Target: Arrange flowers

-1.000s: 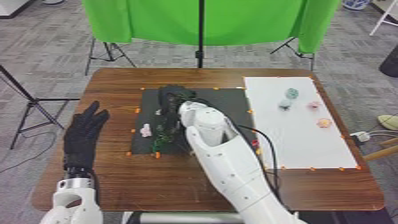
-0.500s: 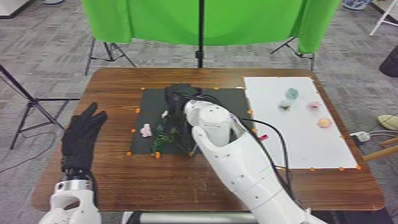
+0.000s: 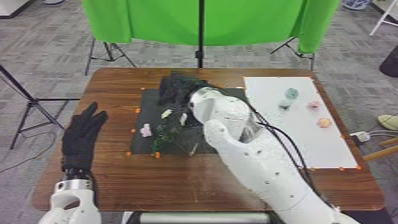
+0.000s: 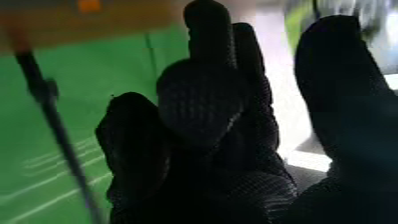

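My right hand [image 3: 180,90]: above dark mat's [image 3: 149,106] far side, thumb and fingers apart
My left hand [image 3: 82,136]: left of mat, fingers straight
Pink flower [image 3: 147,130]: on mat

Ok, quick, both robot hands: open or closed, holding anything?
Black-gloved left robot hand: open, fingers straight, empty.
Black-gloved right robot hand: open, fingers loosely extended, nothing visible in its grasp.

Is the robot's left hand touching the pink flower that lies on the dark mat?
Apart. In the head view, a strip of brown table shows between the left hand and the pink flower.
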Motion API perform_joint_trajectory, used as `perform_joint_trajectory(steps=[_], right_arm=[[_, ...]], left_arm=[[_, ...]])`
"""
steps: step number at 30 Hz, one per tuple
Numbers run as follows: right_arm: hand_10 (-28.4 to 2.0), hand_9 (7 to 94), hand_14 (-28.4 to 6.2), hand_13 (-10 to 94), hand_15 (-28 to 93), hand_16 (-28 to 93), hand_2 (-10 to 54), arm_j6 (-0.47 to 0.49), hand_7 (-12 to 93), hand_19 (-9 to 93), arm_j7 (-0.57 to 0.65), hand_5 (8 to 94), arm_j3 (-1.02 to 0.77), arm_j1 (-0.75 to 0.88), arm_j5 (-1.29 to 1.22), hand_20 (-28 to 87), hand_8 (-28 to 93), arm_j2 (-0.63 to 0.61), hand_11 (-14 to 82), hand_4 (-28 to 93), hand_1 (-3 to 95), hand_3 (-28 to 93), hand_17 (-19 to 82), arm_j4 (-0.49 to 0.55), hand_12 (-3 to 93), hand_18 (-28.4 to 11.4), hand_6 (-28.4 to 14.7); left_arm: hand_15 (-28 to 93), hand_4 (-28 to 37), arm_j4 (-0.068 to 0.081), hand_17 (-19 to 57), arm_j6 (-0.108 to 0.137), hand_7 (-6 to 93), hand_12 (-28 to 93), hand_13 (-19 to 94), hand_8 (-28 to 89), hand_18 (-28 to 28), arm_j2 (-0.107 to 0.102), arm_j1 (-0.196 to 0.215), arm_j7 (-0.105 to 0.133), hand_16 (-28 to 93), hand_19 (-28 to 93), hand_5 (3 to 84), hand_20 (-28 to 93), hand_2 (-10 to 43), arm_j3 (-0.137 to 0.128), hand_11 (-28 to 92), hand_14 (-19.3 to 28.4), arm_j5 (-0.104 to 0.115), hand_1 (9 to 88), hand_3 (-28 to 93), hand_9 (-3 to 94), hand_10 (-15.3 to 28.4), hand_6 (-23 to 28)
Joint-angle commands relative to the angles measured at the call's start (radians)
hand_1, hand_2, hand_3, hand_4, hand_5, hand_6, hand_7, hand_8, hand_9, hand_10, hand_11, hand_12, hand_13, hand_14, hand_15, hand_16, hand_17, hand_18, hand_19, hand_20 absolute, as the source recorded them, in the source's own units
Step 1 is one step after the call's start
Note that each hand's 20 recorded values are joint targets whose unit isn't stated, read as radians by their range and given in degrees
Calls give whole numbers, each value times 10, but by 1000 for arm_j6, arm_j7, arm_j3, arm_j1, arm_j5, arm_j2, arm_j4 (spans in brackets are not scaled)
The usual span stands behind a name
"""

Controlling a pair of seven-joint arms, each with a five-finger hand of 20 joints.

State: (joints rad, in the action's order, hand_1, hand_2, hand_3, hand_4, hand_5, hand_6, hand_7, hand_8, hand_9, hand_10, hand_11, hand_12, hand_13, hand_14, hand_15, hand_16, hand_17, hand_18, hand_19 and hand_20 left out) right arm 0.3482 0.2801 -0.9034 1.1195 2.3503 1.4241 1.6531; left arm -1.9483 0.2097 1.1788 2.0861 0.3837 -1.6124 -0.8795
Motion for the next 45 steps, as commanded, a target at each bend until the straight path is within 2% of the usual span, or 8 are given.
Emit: perform_joint_trajectory(steps=[1, 5, 9, 15, 19, 39, 44, 45], right_arm=[[-124, 808, -38, 887, 556, 342, -95, -89, 147, 932, 40, 682, -278, 97, 1, 533, -84, -327, 175, -143, 398, 607, 614, 251, 199, -113, 11], [-123, 818, -39, 882, 562, 338, -95, -123, 149, 932, 90, 691, -431, 206, 23, 534, -81, -422, 216, -141, 399, 607, 609, 272, 225, -112, 13], [-125, 826, -41, 882, 572, 334, -95, -95, 150, 932, 111, 699, -532, 309, 90, 533, -80, -474, 235, -140, 398, 604, 611, 247, 239, -113, 15], [-125, 824, -41, 882, 576, 331, -95, -58, 150, 932, 129, 705, -668, 451, 226, 537, -81, -478, 238, -139, 394, 602, 613, 200, 242, -114, 18], [-125, 822, -40, 881, 578, 331, -95, -28, 149, 932, 203, 699, -733, 494, 172, 539, -82, -447, 238, -140, 385, 599, 613, 172, 244, -115, 17], [-125, 827, -28, 905, 566, 333, -95, -51, 140, 932, 181, 689, -702, 517, 256, 538, -80, -356, 213, -137, 387, 589, 641, 16, 224, -103, 12], [-122, 829, -22, 911, 561, 335, -95, -61, 146, 932, 190, 689, -698, 538, 255, 533, -77, -335, 212, -145, 441, 598, 645, -10, 220, -97, 14], [-122, 829, -21, 911, 560, 337, -95, -81, 144, 932, 192, 688, -693, 538, 243, 531, -24, -333, 213, -148, 471, 578, 646, -19, 218, -96, 12]], left_arm=[[93, -283, -13, 73, -6, 48, 110, 338, -52, 101, 10, 30, -11, 9, 18, 440, 190, 20, -15, 138, 148, -4, 162, 662, 447, 134, 51], [93, -283, -17, 73, -6, 48, 110, 338, -52, 101, 12, 36, -10, 9, 18, 440, 190, 20, -18, 139, 148, -8, 163, 662, 448, 134, 51], [94, -283, -22, 74, -3, 48, 110, 338, -52, 101, 17, 46, -11, 9, 18, 441, 190, 19, -21, 139, 147, -9, 164, 663, 447, 134, 51], [93, -283, -24, 74, -3, 48, 110, 338, -52, 100, 20, 45, -10, 9, 18, 441, 190, 17, -20, 138, 147, -15, 170, 663, 447, 134, 51], [93, -283, -26, 73, 2, 48, 110, 337, -52, 100, 24, 51, -11, 9, 18, 441, 191, 15, -24, 138, 147, -11, 172, 663, 447, 133, 51], [93, -283, -25, 73, -6, 48, 110, 337, -52, 101, 34, 54, -19, 9, 18, 441, 190, 12, -21, 139, 148, -16, 190, 665, 447, 133, 51], [93, -281, -23, 73, -5, 49, 110, 337, -52, 101, 36, 53, -19, 9, 18, 441, 190, 8, -21, 140, 148, -12, 195, 669, 448, 133, 51], [93, -280, -23, 73, -5, 49, 110, 337, -52, 101, 36, 52, -21, 9, 18, 441, 190, 7, -22, 139, 148, -14, 197, 669, 448, 133, 51]])
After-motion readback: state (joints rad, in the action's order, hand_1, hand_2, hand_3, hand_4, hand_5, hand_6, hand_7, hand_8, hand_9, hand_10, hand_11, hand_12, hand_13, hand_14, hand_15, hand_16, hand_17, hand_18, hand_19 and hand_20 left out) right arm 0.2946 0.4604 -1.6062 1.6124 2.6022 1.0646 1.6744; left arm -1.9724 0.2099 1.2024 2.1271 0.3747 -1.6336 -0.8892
